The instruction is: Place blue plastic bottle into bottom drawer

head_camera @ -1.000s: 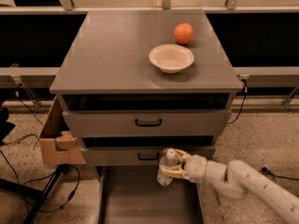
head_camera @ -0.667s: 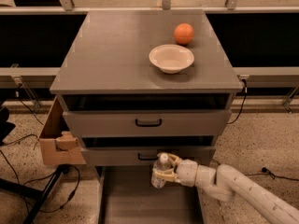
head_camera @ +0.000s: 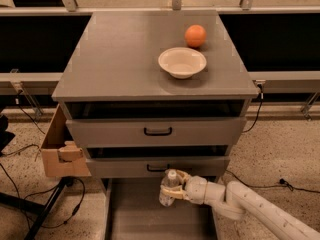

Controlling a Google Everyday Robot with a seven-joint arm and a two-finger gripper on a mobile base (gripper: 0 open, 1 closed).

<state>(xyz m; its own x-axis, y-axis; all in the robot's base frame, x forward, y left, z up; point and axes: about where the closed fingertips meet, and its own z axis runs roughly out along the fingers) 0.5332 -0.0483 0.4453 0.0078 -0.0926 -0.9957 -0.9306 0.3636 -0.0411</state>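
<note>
The blue plastic bottle [head_camera: 168, 188] is a small clear bottle with a white cap, held upright. My gripper [head_camera: 172, 187] is shut on it, the white arm reaching in from the lower right. The bottle hangs over the bottom drawer [head_camera: 130, 214], a wide shallow grey tray pulled out at the cabinet's foot, near its back edge, just below the middle drawer's black handle [head_camera: 156, 168]. The bottle's base is above the tray floor.
On the grey cabinet top [head_camera: 110, 59] stand a white bowl [head_camera: 182, 62] and an orange [head_camera: 195, 35]. A cardboard box [head_camera: 59, 149] stands at the cabinet's left side. Black cables and a stand leg [head_camera: 45, 211] lie on the speckled floor at left.
My gripper has carried the bottle down and a little leftward, from right of the middle drawer's handle to under it, over the open bottom drawer.
</note>
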